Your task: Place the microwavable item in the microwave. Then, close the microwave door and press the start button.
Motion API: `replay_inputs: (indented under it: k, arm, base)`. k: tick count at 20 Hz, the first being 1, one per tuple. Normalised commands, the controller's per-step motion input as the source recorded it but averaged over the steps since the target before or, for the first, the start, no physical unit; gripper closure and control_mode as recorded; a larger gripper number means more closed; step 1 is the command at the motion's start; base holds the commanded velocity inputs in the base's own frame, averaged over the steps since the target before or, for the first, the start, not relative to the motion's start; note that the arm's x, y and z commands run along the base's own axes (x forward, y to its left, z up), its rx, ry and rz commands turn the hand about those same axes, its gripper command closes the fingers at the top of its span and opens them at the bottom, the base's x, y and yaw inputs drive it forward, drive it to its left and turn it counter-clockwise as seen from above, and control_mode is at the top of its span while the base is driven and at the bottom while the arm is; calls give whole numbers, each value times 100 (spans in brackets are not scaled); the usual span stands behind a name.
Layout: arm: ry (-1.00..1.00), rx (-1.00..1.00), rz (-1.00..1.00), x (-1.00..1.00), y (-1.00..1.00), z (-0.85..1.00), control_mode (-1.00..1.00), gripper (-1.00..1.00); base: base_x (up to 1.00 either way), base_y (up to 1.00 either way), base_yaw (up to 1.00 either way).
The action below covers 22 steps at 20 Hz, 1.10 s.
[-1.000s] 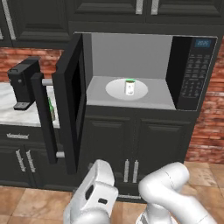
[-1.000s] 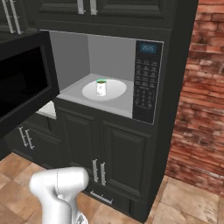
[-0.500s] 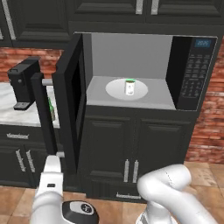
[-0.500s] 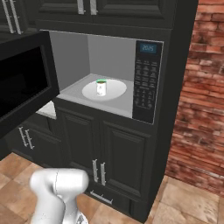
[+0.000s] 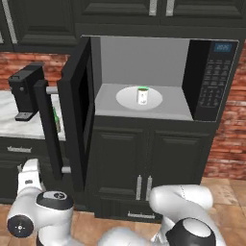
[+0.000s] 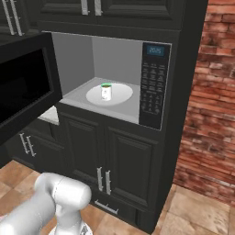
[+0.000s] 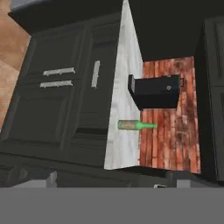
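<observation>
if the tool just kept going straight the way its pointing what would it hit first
Probably the marble counter, near the green bottle and coffee machine, which sit mid-frame in the hand view. Depth is unclear, so this is a guess.

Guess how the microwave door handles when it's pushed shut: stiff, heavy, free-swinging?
The door looks like a rigid wide panel standing far open, so it should probably swing on its hinge without flexing. Its long bar handle sticks out, so a push there may get good leverage. The cup sits well inside on the turntable, so it is unlikely to be hit.
</observation>
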Motion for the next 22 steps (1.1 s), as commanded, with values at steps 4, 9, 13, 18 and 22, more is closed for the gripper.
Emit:
replay_inputs:
  k: [4, 9, 13, 18, 22]
  arm:
    - [1, 0, -23, 22, -35, -1, -100, -100]
    - [0, 3, -41, -1, -89, 0, -100, -100]
    - [0, 12, -44, -12, -100, 9, -100, -100]
    - [0, 9, -41, -8, -100, 39, -100, -100]
    - [0, 12, -35, 0, -100, 34, -100, -100]
  base:
    - [0, 0, 0]
    - [0, 0, 0]
    - [0, 0, 0]
    - [0, 0, 0]
    - [0, 0, 0]
